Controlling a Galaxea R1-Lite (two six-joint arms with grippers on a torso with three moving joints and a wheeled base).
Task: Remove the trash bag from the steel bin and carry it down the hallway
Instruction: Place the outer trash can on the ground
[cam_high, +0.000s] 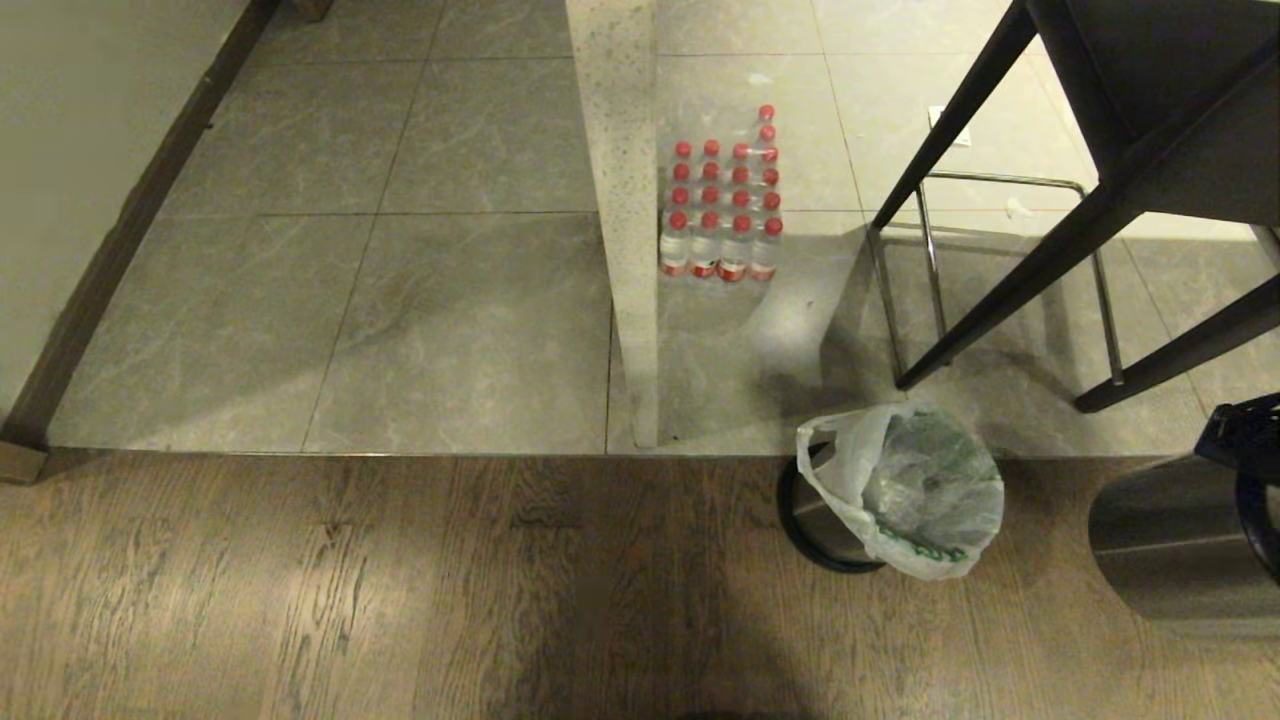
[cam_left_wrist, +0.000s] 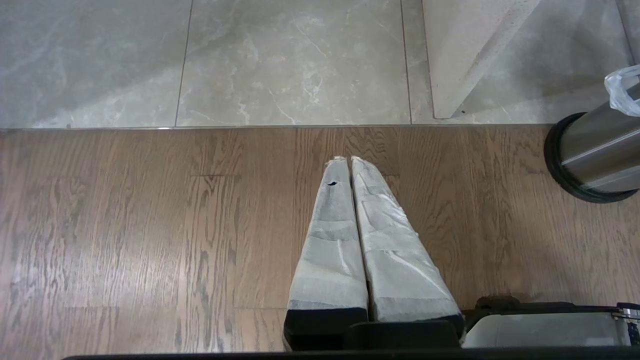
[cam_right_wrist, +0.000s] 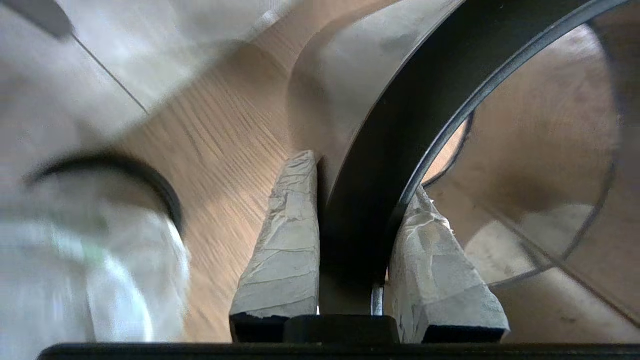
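Observation:
The trash bag (cam_high: 915, 490), thin and whitish with a green print, lines the steel bin (cam_high: 815, 520), which stands on the wooden floor; its loop handle hangs over the side. The same steel bin (cam_left_wrist: 595, 160) shows in the left wrist view. A second steel bin (cam_high: 1170, 545) is tilted at the far right. My right gripper (cam_right_wrist: 362, 175) is shut on that bin's black rim (cam_right_wrist: 400, 130), one finger inside and one outside. My left gripper (cam_left_wrist: 345, 161) hangs shut and empty over the wood, left of the lined bin. The hallway's grey tiles (cam_high: 300, 300) lie beyond.
A speckled stone pillar (cam_high: 625, 230) stands to the left of the lined bin and a little behind it, with a pack of red-capped water bottles (cam_high: 725, 200) beside it. Black chair legs (cam_high: 1000, 250) and a metal frame (cam_high: 930, 260) crowd the right. A beige wall with dark skirting (cam_high: 120, 240) bounds the left.

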